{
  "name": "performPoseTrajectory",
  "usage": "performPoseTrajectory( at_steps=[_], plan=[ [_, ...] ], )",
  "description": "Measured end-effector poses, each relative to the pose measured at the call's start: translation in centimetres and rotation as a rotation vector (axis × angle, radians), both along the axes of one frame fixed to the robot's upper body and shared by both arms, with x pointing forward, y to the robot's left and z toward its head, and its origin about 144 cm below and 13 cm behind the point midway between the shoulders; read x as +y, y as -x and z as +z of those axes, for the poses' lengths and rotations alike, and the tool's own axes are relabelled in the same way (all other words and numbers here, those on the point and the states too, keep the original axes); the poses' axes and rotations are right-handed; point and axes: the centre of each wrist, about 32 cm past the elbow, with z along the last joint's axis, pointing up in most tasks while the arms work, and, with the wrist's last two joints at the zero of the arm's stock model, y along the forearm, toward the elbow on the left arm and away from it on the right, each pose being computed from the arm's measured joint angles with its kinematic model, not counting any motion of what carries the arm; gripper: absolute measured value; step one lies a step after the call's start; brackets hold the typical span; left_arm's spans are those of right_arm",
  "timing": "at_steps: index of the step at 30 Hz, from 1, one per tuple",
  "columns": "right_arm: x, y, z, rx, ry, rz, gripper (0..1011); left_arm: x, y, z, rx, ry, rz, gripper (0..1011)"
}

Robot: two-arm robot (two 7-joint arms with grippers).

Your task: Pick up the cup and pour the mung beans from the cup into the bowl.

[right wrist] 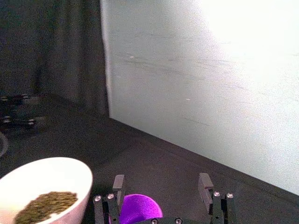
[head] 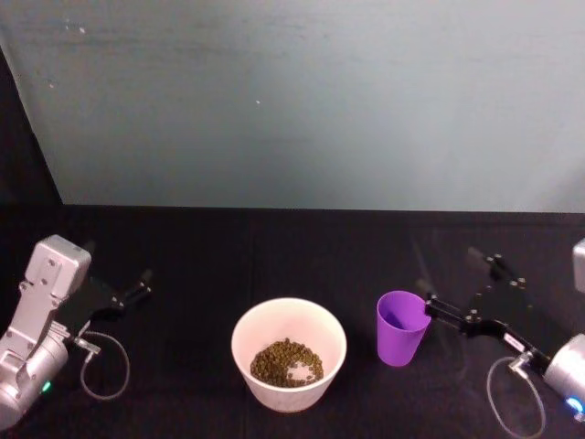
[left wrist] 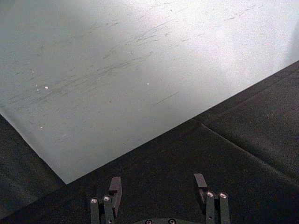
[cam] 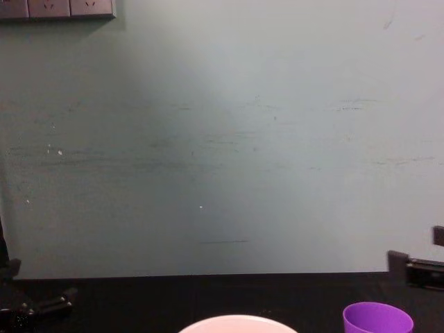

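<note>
black cloth table (head: 274,247) | small purple plastic cup (head: 402,326) upright just right of white bowl (head: 289,352) holding beans | right gripper (head: 452,288) open beside cup, left gripper (head: 119,283) parked open | we judge cup light, slick, squeezable: grip mid-wall

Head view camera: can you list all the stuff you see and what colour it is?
bowl: one, white, on the black table, front centre.
mung beans: a heap, green-brown, inside the bowl.
cup: one, purple, upright on the table beside the bowl, on the robot's right.
table: one, black, under everything.
wall: pale blue-green, behind.
left gripper: one, black, fingers open, far left.
right gripper: one, black, fingers open, beside the cup.
</note>
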Motion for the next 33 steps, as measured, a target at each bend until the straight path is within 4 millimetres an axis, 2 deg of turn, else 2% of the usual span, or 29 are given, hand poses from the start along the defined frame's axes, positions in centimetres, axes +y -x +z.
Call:
performPoseTrajectory(
  at_steps=[6,17,25,33],
  plan=[
    [-0.3,2.0,-0.9,-0.034,0.012,-0.116,1002,0.0,0.0,0.0,0.000,0.000,0.000,1003],
    [-2.5,4.6,-2.6,-0.058,0.033,-0.284,1003,0.0,0.0,0.0,0.000,0.000,0.000,1003],
    [-3.2,4.7,-3.5,-0.051,0.034,-0.321,1003,0.0,0.0,0.0,0.000,0.000,0.000,1003],
    [-3.2,4.7,-3.5,-0.052,0.035,-0.318,1003,0.0,0.0,0.0,0.000,0.000,0.000,1003]
  ],
)
